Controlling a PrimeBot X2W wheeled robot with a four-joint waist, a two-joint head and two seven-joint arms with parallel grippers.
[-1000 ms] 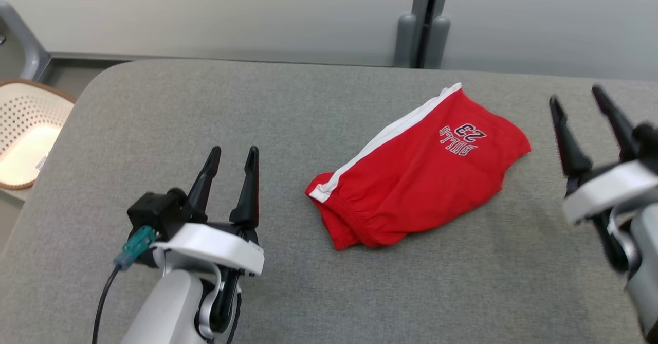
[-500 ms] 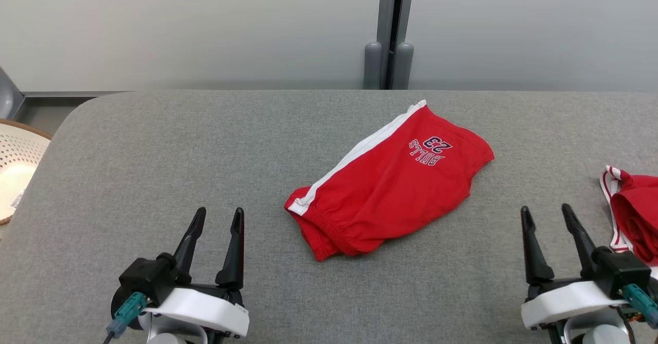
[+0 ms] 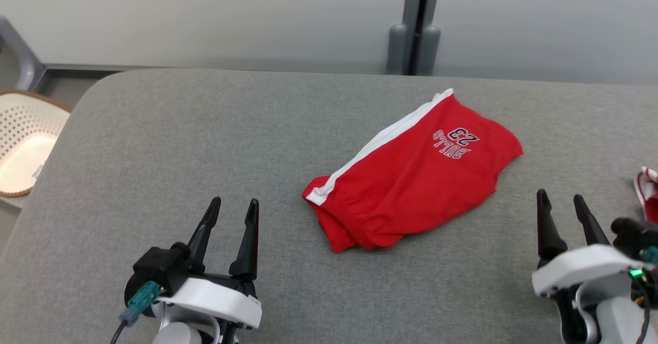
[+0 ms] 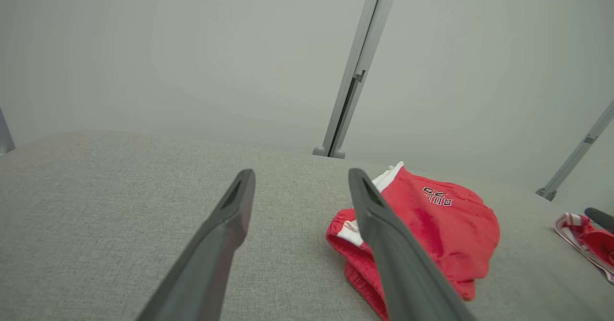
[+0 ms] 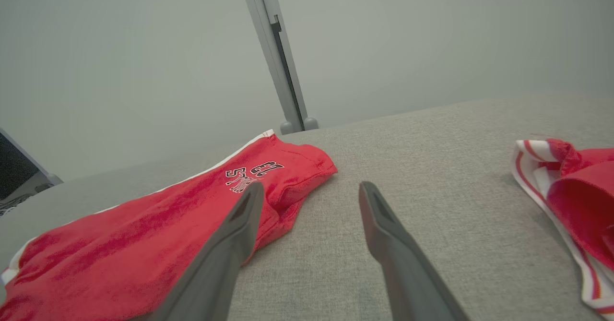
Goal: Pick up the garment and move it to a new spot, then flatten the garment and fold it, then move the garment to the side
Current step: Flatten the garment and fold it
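Status check, cycle position:

1. Confirm the tools. The left gripper [image 3: 234,201] hovers over the near left of the grey padded table [image 3: 205,143] with its jaws spread and nothing between them. The right gripper [image 3: 559,195] hovers over the near right, also spread and empty. Neither touches cloth.

2. Locate the work item. The red shorts [image 3: 411,174] lie a little right of the table's centre, between the two grippers and farther out than both. They run on a diagonal from near left to far right.

3. Assess progress. Judge the shorts to be doubled over along their length, one leg on the other, so a first fold may already be in place. They are not neatly flat, and they sit near the middle and not at a side. Treat flattening, any further fold and the move to the side as outstanding. You cannot tell from these views whether the first relocation has been done.

4. Inspect the item. The gathered elastic waistband is at the near left end, bunched, with a lower layer poking out beneath. A white stripe runs along the far left edge. Dark lettering, "BULLS 23", sits near the far right hem and reads upside down from the head camera. The surface shows soft wrinkles.

5. Note the surroundings. A second red garment [image 3: 649,189] with white trim lies at the right edge, well apart from the shorts. A perforated basket [image 3: 25,138] stands beyond the table's left end
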